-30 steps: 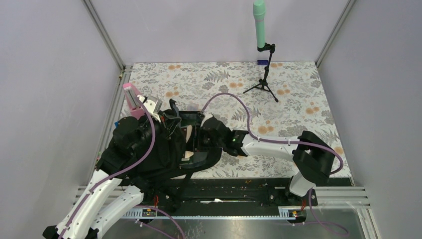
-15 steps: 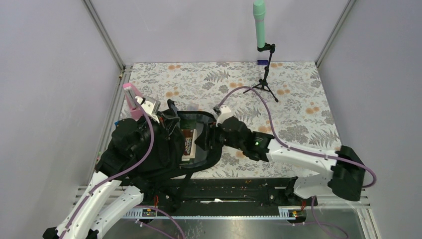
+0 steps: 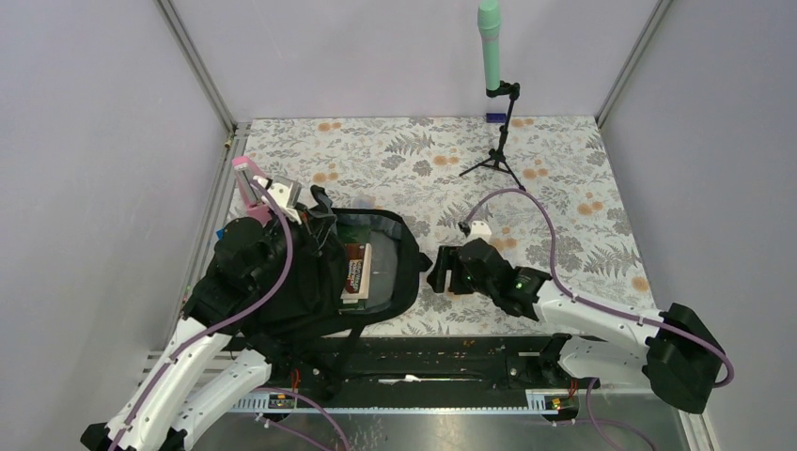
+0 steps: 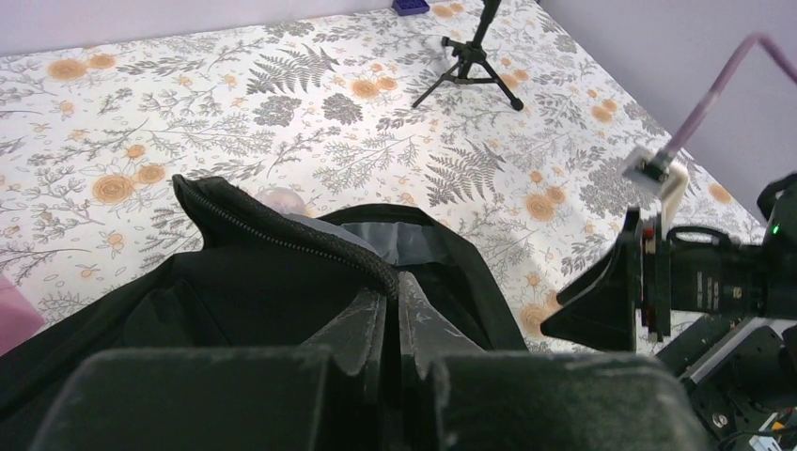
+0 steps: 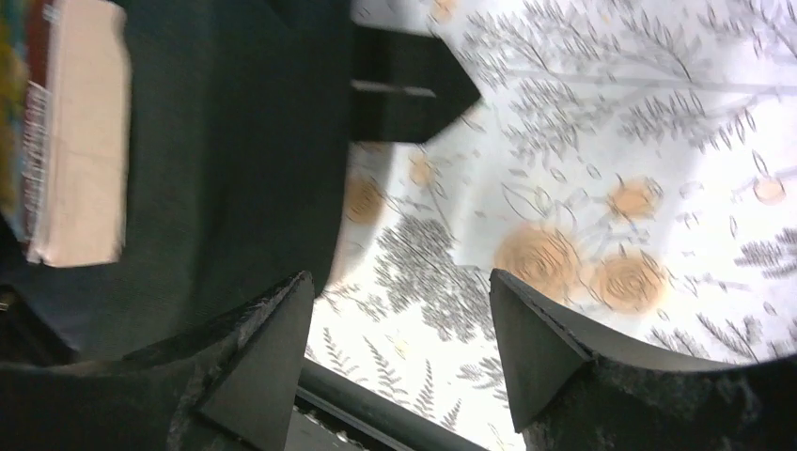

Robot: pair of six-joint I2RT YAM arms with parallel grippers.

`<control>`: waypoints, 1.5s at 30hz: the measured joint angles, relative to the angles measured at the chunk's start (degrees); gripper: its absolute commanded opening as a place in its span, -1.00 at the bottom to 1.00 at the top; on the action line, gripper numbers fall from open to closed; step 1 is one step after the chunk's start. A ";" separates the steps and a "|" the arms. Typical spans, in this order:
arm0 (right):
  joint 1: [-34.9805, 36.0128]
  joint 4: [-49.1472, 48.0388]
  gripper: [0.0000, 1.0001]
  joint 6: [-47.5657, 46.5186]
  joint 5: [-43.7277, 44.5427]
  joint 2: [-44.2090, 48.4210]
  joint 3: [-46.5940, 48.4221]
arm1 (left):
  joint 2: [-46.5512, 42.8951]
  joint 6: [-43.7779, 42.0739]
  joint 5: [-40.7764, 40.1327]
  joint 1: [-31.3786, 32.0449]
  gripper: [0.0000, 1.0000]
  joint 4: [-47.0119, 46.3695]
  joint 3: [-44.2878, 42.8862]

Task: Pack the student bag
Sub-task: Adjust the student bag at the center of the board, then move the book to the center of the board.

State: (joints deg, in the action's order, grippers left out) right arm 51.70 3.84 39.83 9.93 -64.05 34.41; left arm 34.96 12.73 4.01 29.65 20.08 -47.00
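Student bag (image 3: 411, 272) is black; table (image 3: 395, 160) is grey-and-orange floral

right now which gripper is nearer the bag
Left. The left gripper is shut on the zip edge of the bag; the right gripper hangs open just off its right side, not touching.
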 measured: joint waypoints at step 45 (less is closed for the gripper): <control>11.04 -22.49 0.14 6.71 3.69 -23.76 -1.16 | 3.72 0.11 -25.94 -0.09 -1.00 5.86 -15.39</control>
State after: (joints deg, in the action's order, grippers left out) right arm 62.74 -18.65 46.54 13.63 -87.81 33.26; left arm 38.68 12.84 -21.93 29.56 25.93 -62.39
